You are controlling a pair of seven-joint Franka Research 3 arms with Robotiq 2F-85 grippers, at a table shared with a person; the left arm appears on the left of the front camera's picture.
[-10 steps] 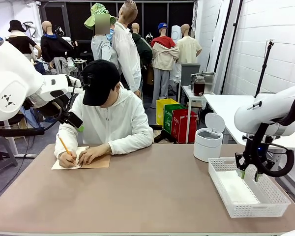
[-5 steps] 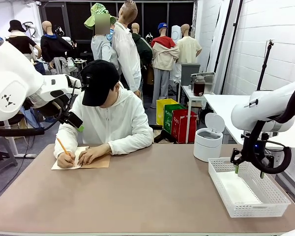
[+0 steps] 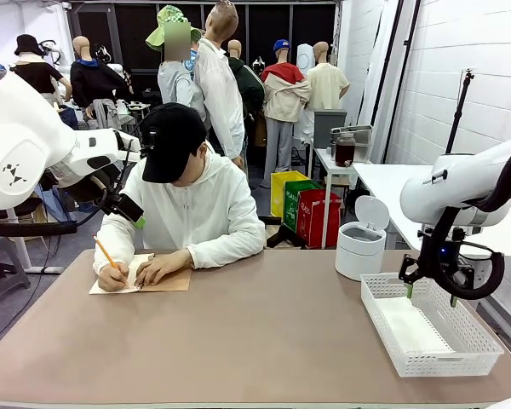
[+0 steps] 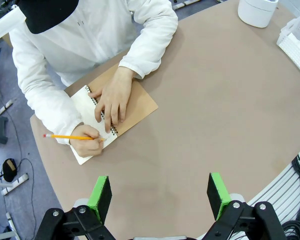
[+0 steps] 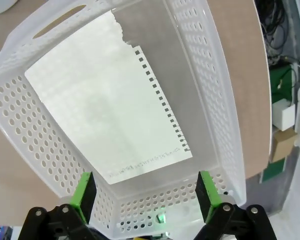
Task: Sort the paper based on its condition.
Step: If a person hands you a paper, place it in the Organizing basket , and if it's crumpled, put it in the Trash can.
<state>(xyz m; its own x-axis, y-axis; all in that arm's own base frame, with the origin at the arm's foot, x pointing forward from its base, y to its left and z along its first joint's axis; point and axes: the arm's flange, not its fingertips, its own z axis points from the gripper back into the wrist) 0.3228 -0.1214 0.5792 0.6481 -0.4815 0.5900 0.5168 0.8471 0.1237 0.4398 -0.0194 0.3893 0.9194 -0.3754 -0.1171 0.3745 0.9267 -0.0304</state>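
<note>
The right arm holds its gripper [image 3: 430, 297] above the white basket [image 3: 447, 368] at the table's right end, jaws spread wide and empty. A ragged-edged sheet of paper [image 5: 105, 100] lies flat inside. The left gripper [image 4: 160, 192], equally open and empty, hovers high over the table, where a person's hand [image 4: 87, 145] writes in a notebook [image 4: 137, 102].

A: What sort of place?
B: Robotics lab, looks like a test bay. White robot arm [image 3: 25, 145] at left edge, 2nd arm [image 3: 468, 183] at right, both over a tan table [image 3: 264, 341].
A: Anything else?
B: Bare block wall [image 3: 485, 77] upper right w/ tripod pole [image 3: 456, 115]; loose cables [image 5: 274, 22] top right, right wrist view; coloured crates [image 3: 311, 213] mid-frame.
</note>
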